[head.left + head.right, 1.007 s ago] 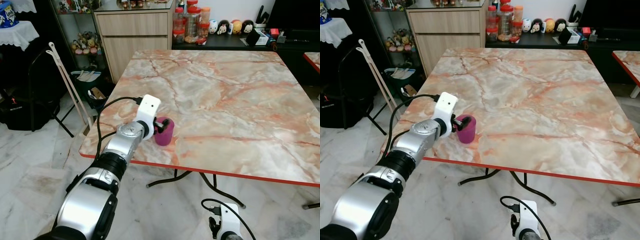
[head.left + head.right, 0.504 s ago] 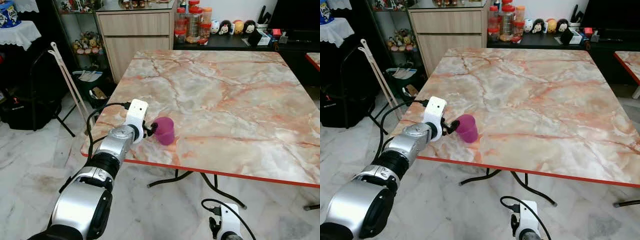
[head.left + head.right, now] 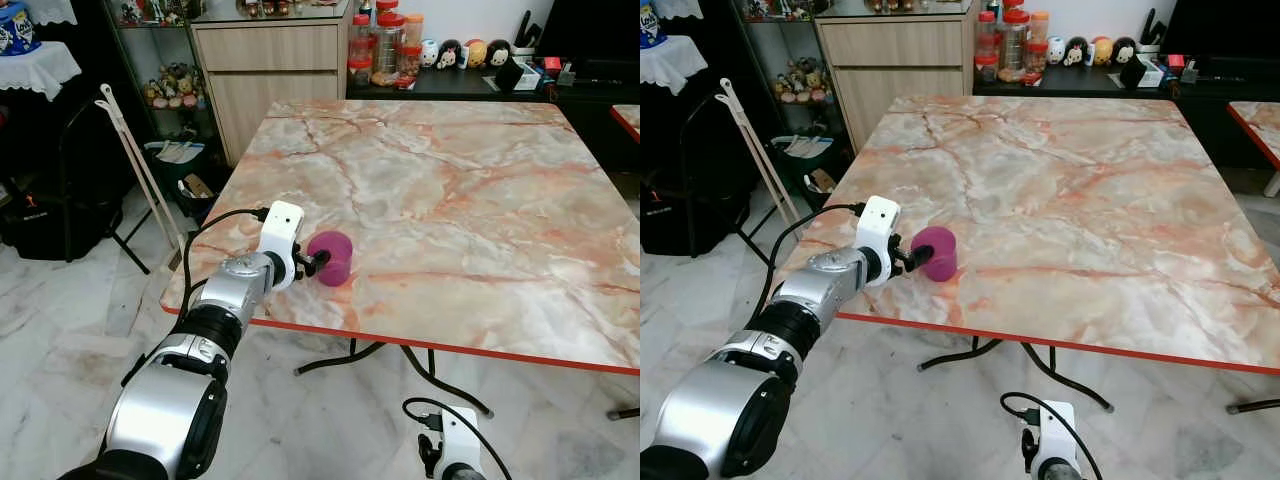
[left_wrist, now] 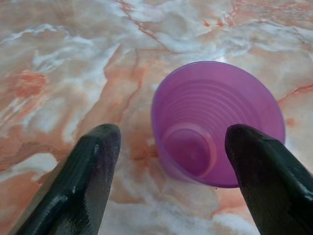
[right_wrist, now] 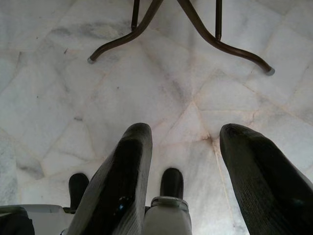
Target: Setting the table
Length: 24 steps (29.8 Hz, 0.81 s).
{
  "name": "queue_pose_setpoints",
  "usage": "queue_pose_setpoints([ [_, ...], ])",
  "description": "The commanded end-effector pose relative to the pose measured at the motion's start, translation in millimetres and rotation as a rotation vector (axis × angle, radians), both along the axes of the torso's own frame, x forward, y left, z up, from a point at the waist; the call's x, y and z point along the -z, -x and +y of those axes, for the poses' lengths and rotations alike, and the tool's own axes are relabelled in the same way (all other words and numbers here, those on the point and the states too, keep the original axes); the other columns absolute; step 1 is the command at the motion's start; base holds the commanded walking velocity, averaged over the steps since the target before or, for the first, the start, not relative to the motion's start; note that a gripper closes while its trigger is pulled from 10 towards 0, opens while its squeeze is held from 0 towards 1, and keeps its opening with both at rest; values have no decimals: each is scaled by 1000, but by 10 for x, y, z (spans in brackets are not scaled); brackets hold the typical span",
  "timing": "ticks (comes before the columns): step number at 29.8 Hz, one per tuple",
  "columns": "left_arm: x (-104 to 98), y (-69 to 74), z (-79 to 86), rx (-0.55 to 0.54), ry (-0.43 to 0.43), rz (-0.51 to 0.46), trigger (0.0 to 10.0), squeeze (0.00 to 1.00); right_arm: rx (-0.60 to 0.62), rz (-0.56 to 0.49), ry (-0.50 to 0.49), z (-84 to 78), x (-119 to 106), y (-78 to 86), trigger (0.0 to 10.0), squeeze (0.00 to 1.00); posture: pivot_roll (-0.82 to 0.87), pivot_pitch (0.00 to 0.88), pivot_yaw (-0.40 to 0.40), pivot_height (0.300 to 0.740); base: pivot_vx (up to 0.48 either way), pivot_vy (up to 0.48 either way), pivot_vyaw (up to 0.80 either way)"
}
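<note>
A purple plastic cup (image 3: 331,257) stands on the marble table (image 3: 450,190) near its front left edge. In the left wrist view the cup (image 4: 217,122) turns its ribbed inside toward the camera. My left gripper (image 3: 314,263) is open just behind the cup on the edge side. One black finger is over the cup's mouth and the other is outside the cup to the left, without touching it. My right gripper (image 5: 183,134) hangs open low over the marble floor, near the table's legs (image 5: 146,29).
The table has a red rim (image 3: 450,350). A wooden cabinet (image 3: 270,70) and jars (image 3: 385,45) stand behind the table. A folded chair (image 3: 90,190) and white rods (image 3: 140,170) are at the left. A second table's corner (image 3: 625,120) is at the right.
A second ago my left gripper held the cup at its rim. It has let go and drawn back a little toward the edge. The cup, tilted half a second ago, now rests on the table.
</note>
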<state>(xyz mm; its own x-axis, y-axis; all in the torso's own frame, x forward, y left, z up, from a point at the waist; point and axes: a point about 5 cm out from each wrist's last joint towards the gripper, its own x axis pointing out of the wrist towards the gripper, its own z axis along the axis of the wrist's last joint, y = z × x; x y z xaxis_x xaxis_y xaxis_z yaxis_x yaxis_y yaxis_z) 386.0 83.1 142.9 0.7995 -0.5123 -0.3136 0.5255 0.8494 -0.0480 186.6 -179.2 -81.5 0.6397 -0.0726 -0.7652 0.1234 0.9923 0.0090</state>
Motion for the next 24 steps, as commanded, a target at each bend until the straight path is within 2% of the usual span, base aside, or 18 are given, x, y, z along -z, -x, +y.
queue_pose_setpoints([
  [1, -34, -14, 59, 1, -14, -7, 1255, 0, 9, 7, -7, 11, 7, 8, 10000, 0, -22, 0, 52, 740, 0, 0, 0],
  [2, -25, -12, 67, 2, -23, -5, 0, 0, 9, 7, -7, 11, 7, 8, 10000, 0, -22, 0, 52, 740, 0, 0, 0],
  [5, -5, -3, 78, 7, -27, 2, 0, 0, 8, 7, -8, 13, 6, 6, 10000, 0, -22, 0, 52, 740, 0, 0, 0],
  [11, 48, 27, 74, 41, -87, 7, 0, 0, 3, 8, -11, 12, 3, -1, 10000, 0, -20, 0, 47, 740, 0, 0, 0],
  [24, 110, 84, 2, 94, -85, 20, 0, 0, -1, 10, -18, 24, 5, -1, 10000, 0, -22, 0, 49, 740, 0, 0, 0],
])
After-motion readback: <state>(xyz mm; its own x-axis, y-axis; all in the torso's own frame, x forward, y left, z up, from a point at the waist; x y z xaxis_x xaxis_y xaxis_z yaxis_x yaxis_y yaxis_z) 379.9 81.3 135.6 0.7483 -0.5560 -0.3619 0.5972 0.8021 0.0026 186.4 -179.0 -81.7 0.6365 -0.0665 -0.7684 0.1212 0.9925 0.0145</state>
